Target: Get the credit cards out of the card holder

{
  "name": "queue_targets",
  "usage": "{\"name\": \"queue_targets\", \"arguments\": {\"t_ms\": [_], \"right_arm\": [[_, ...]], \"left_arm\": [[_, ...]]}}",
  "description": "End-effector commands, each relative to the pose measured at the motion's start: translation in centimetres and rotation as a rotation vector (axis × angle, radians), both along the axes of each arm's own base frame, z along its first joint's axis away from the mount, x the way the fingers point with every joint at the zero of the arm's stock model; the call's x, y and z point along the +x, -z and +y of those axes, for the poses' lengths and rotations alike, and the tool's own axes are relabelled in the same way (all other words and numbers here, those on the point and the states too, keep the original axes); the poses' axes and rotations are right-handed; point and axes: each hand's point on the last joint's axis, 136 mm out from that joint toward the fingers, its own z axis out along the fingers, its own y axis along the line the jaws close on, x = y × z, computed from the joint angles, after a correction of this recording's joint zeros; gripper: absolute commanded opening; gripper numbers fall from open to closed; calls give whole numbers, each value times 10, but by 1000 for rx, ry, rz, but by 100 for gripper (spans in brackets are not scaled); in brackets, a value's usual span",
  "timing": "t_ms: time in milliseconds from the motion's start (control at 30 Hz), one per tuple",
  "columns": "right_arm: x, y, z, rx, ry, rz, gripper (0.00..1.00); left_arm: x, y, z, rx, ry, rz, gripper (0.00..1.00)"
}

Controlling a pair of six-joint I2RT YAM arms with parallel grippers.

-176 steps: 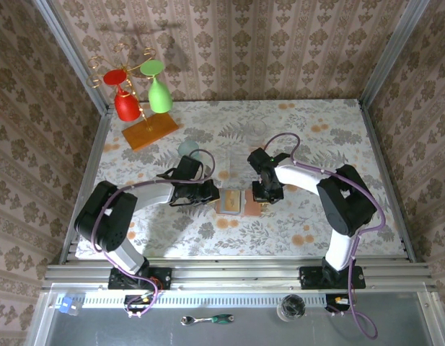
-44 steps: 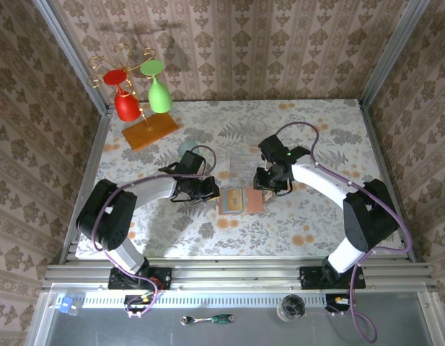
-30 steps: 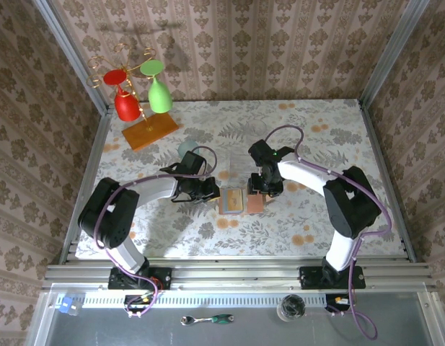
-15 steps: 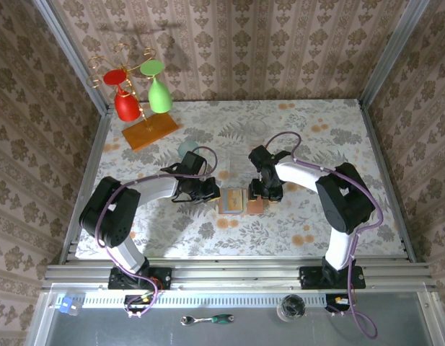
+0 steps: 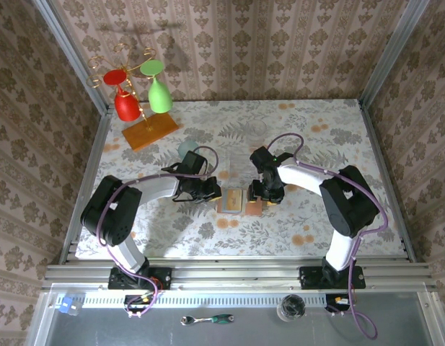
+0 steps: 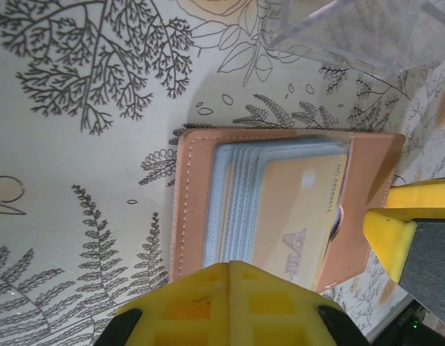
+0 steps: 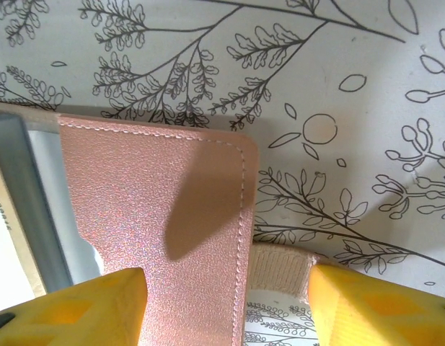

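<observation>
The table point(image 5: 316, 130), covered in a pale cloth printed with ferns and flowers, carries most of the things. At its far left corner stands an orange wooden rack base point(image 5: 150, 132) with a red glass point(image 5: 125, 104) and a green glass point(image 5: 159, 94) hung upside down. A clear plastic box point(image 6: 366, 36) lies just beyond the holder. My 2 arms meet at the table's middle. My left end effector point(image 5: 213, 194) has its yellow fingers pressed together at the left edge of the small brown folding card holder point(image 5: 238, 202); I cannot tell whether it nips the leather. My right end effector point(image 7: 223, 277) is spread, straddling the holder's right flap. The holder lies open and flat on the table. 1 orange-tan credit card point(image 6: 294, 209) sits tucked in its grey-blue pockets.
</observation>
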Motion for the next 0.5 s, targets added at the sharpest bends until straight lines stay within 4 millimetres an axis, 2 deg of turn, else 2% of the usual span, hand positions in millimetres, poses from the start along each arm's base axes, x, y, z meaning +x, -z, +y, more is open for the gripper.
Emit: {"name": "queue_targets", "arguments": {"t_ms": [0,300,467], "right_arm": [[-1,-9,0,4,5,-6,61],[11,-36,9,66,11,-94,58],[16,-46,23,153,13,-130,57]], "left_arm": [[6,-7,-13,-38,21,-8,5],[9,-7,-26,-92,53,-24,4],[9,3,-27,-86,67,-9,4]]}}
